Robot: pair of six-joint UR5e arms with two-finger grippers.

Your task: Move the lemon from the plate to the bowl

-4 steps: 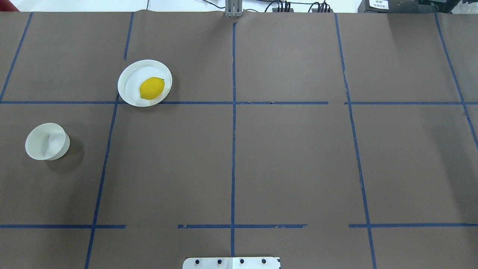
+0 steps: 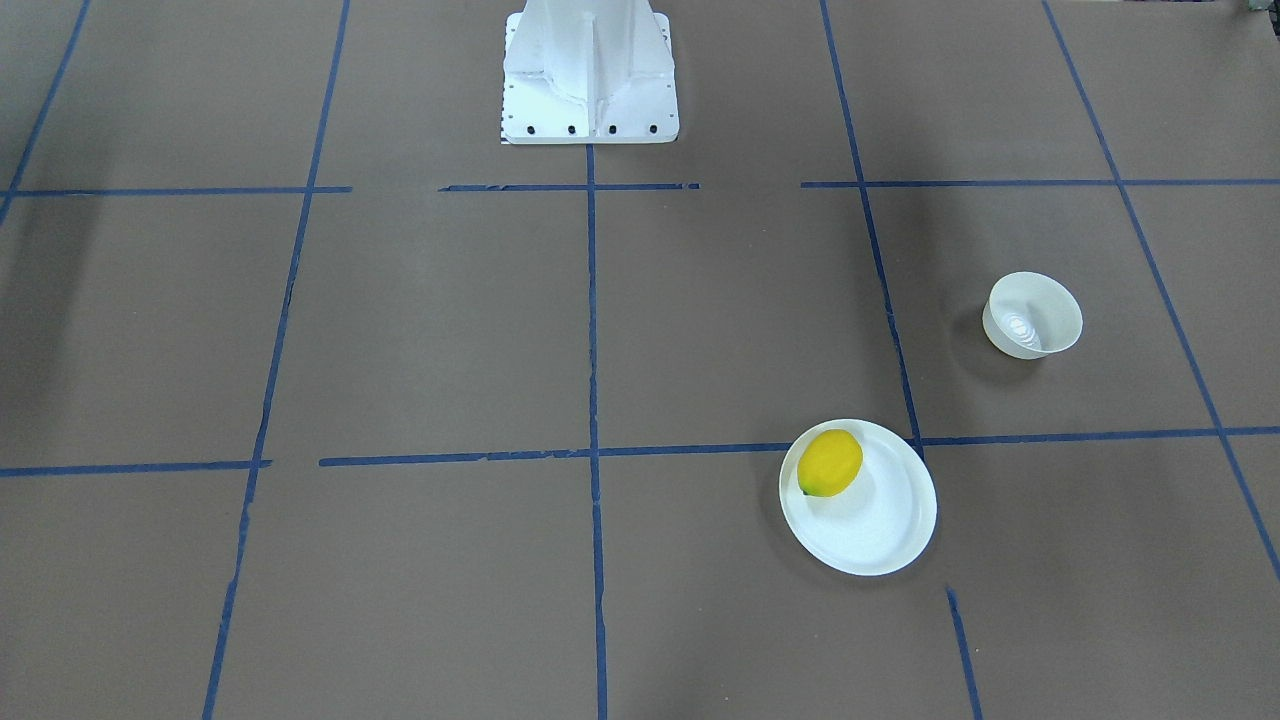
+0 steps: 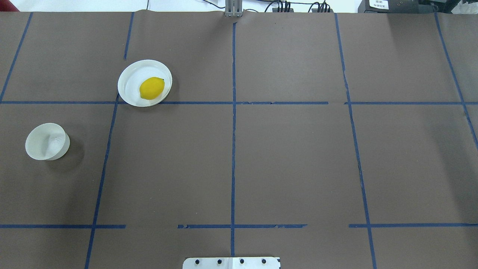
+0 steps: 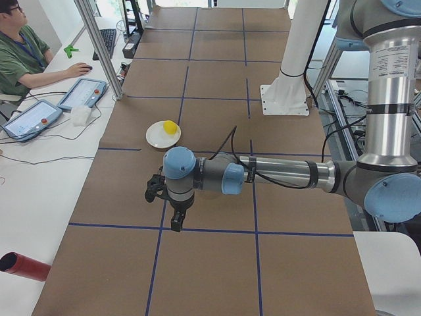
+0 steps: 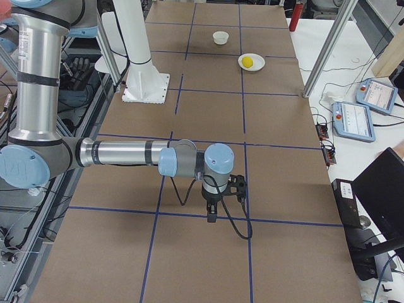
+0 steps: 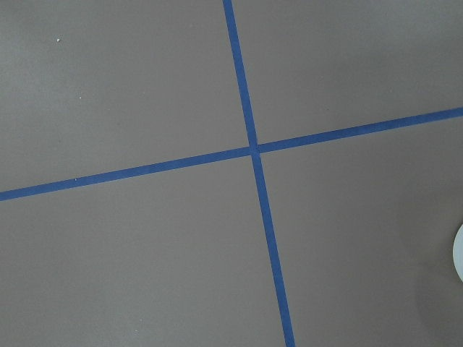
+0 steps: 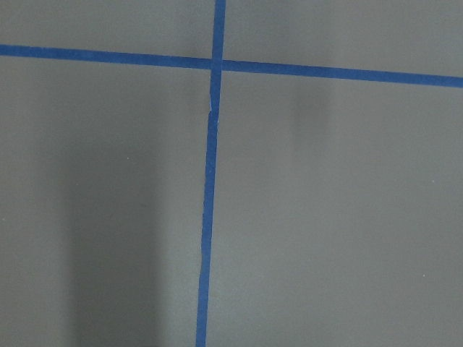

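Note:
The yellow lemon [image 3: 152, 88] lies on the wide white plate [image 3: 129, 87] at the far left of the table, seen in the overhead view. In the front view the lemon [image 2: 830, 463] sits on the plate's [image 2: 880, 530] robot-side half. The small deep white bowl [image 3: 39, 144] stands empty, nearer and further left; it also shows in the front view [image 2: 1050, 300]. My left gripper [image 4: 176, 220] hangs above the table in the left side view, near the camera; the bowl is hidden there. My right gripper [image 5: 211, 216] hangs far from both dishes. I cannot tell whether either is open.
The brown paper table cover carries a grid of blue tape lines [image 3: 233, 130]. The white robot base [image 2: 588, 70] stands at the table's robot-side edge. An operator [image 4: 20, 49] sits at a side table with tablets [image 4: 82, 93]. A white sliver [image 6: 459, 253] shows at the left wrist view's edge.

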